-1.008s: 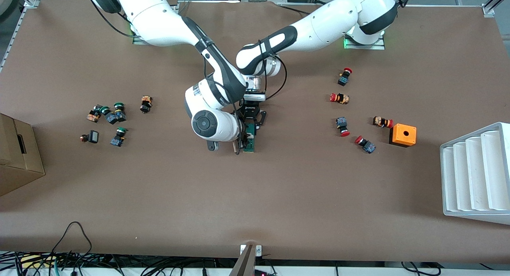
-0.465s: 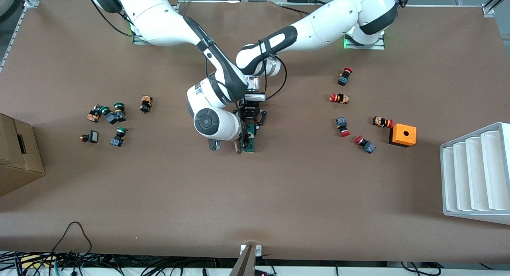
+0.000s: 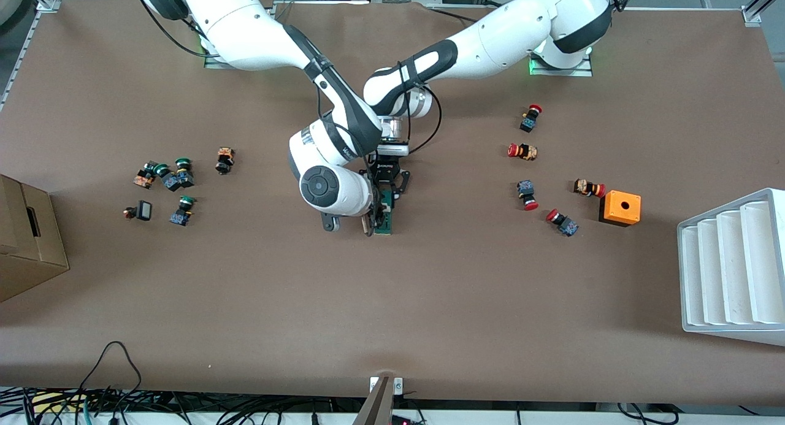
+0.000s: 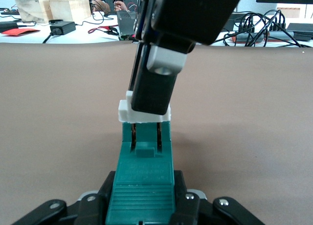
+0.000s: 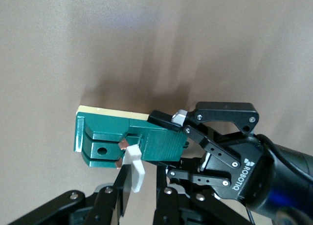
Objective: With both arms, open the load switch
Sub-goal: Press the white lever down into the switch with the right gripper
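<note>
The dark-green load switch [image 3: 386,215] lies at the middle of the table, its white tab [image 5: 136,170] at the end nearer the front camera. My left gripper [image 3: 386,195] reaches in from the robots' side and is shut on the switch's body [image 4: 145,178], one finger [image 4: 182,198] on each long side. My right gripper [image 3: 374,221] comes down beside the switch. The tab stands between its fingers [image 5: 124,188], pressed against one, and it is closing on the tab. In the left wrist view one right fingertip [image 4: 152,90] covers the tab [image 4: 125,112].
Several red-capped push buttons [image 3: 523,151] and an orange box [image 3: 620,208] lie toward the left arm's end, beside a white rack [image 3: 733,265]. Green-capped buttons [image 3: 175,178] and a cardboard box [image 3: 24,238] are at the right arm's end.
The right arm's wrist has shifted slightly over the switch and its fingers have closed in on the white tab. The left arm and the switch have not moved.
</note>
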Controlling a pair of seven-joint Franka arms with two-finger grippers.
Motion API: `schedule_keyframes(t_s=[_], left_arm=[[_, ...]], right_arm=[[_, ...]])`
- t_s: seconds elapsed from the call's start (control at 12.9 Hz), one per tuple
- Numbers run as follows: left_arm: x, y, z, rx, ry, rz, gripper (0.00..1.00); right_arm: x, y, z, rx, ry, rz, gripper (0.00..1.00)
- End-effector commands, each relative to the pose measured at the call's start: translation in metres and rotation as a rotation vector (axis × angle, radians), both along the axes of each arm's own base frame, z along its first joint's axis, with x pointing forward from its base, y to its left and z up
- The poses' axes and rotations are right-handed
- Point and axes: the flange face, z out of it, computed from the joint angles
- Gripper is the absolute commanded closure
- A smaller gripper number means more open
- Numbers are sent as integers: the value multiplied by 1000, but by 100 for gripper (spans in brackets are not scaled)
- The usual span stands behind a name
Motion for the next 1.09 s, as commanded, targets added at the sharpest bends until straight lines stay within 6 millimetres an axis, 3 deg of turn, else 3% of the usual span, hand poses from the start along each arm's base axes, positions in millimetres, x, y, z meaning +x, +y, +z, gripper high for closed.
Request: schedule_keyframes(t_s=[0.0,0.39,1.01], left_arm=[[12,-3,-6,-27,-14,-4,79],[11,-3,-6,-27,-13,-5,79],[13,-2,-5,-28,-14,-2,79]], right_arm=[[-12,6,-3,-12,-5,15,74],[-26,10,-23,-29,-15,32,75],[-25,5,-31,-44,-34,55,76]])
